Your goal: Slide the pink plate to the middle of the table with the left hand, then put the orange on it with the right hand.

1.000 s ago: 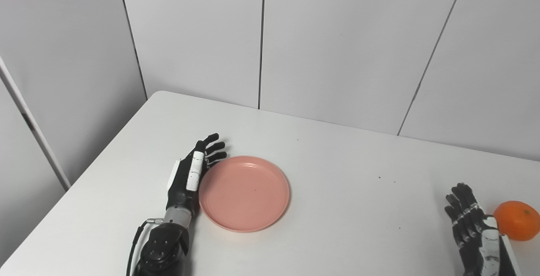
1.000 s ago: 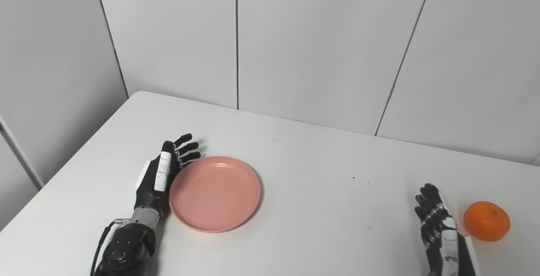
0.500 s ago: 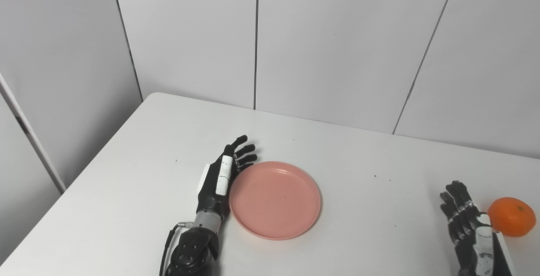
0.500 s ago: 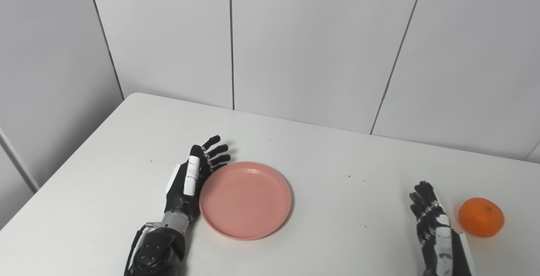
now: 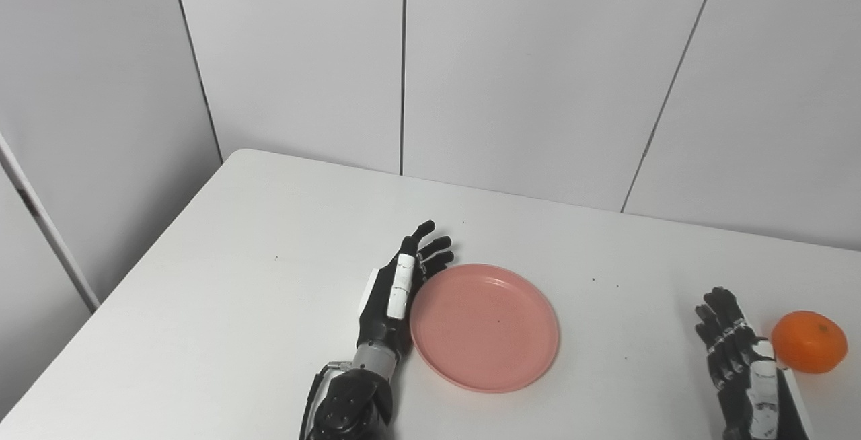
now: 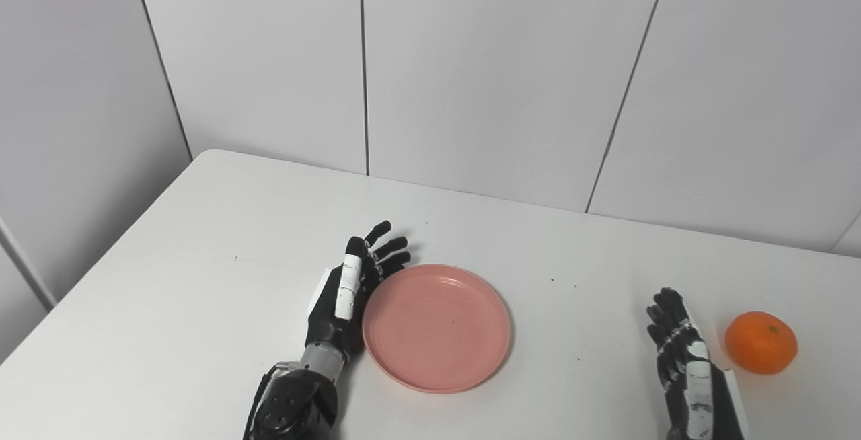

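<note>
A pink plate [image 5: 484,327] lies flat on the white table [image 5: 235,278], a little left of the middle. My left hand [image 5: 397,288] is open, set on edge, and its palm side presses against the plate's left rim. An orange [image 5: 808,342] sits near the table's right front. My right hand [image 5: 743,366] is open and empty, just left of the orange and apart from it. The same shows in the right eye view: plate [image 6: 436,327], left hand [image 6: 346,292], orange [image 6: 761,342], right hand [image 6: 683,362].
A white panelled wall [image 5: 538,70] stands behind the table's far edge. The table's left edge [image 5: 128,278] runs diagonally toward the front. A few small dark specks [image 5: 593,279] lie on the tabletop.
My left hand has pushed the pink plate to the right across the table. The camera has shifted slightly. The right hand and the orange have stayed in place.
</note>
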